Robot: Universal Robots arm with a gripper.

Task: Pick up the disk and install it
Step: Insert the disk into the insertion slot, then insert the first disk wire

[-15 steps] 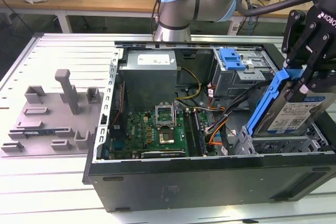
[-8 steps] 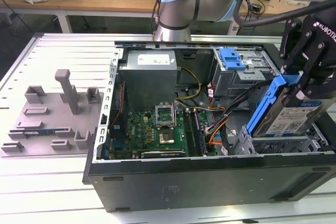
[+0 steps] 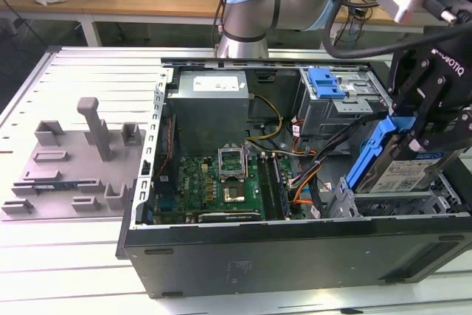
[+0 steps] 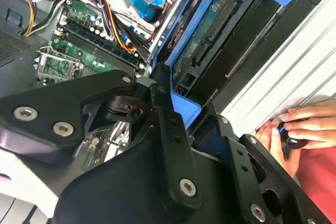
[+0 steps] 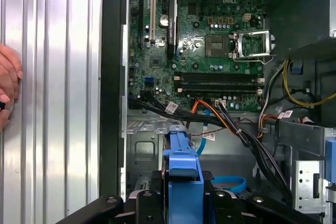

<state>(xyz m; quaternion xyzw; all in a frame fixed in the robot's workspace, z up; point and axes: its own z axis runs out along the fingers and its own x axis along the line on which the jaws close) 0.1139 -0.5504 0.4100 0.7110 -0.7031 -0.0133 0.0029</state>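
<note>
We note a slatted metal table (image 3: 88, 71) carrying an open computer case (image 3: 295, 256) laid on its side, with workbenches behind it.

The gripper (image 3: 426, 132) stands over the case's corner on the exterior view's right. We judge it closed on the disk (image 3: 413, 171), with its black fingers clamped on the upper end of the blue bracket (image 3: 369, 154) that frames the drive. There is no gap between the fingers and the bracket in the exterior view.

The disk hangs directly beneath the gripper, label face outward. Its long axis is tilted rather than vertical, and the lower end slopes away from the gripper toward the interior of the case. In the first wrist view the bracket (image 5: 184, 166) runs straight out from between the fingers, so the drive is in line with the gripper.

Just below the disk's lower end lies the metal drive cage (image 3: 391, 203). We cannot tell from these views whether the disk already touches the cage. We judge the disk to be lifted and at the bay, but not yet seated.

Further from the gripper, a bundle of cables (image 3: 328, 154) crosses beside the cage (close enough to the entry path to merit attention). Beyond them lies the motherboard (image 3: 221, 182).

On the gripper's other side, outside the case wall, a person's hand (image 5: 8, 85) rests on the table slats. It is well apart from the disk.
</note>
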